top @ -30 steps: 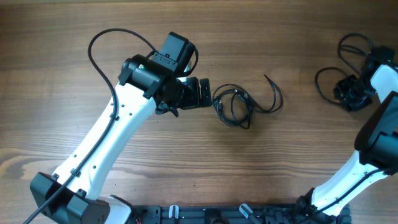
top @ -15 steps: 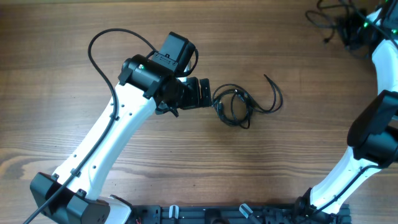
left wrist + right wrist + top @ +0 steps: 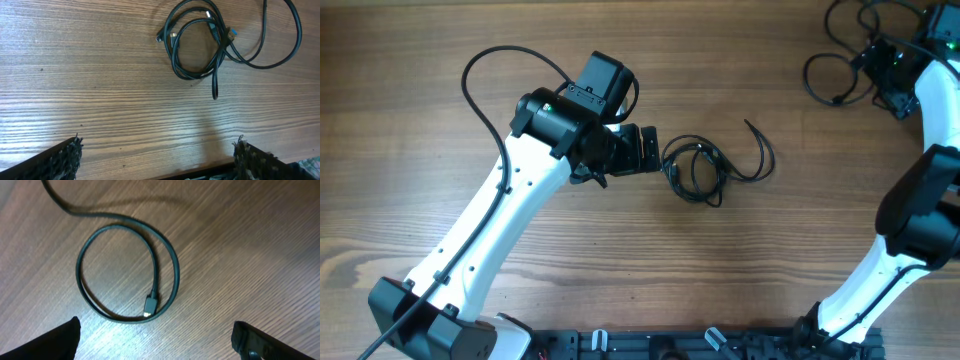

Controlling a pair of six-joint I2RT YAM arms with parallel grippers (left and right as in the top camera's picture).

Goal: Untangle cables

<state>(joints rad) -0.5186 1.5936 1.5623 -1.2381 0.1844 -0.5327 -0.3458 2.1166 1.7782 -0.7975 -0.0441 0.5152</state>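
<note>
Right gripper [image 3: 155, 330], fingers spread and empty, is hovering over a single cable loop [image 3: 176, 275] at the far right corner of the table [image 3: 420, 40], having just swung there. Left gripper [image 3: 157, 150], likewise spread, is waiting unmoved beside the remaining tangle [image 3: 218, 70] mid-table; one cable is looking separated.

White shells, black joints: my two arms.
My left arm [image 3: 490, 215] carries a looping black cable [image 3: 470, 85] and a green mark [image 3: 552, 97]; my right arm [image 3: 940, 110] is white too; finger pads [image 3: 62, 157] dark, fuzzy.

Cables [image 3: 220, 47] cropped at top edge
</note>
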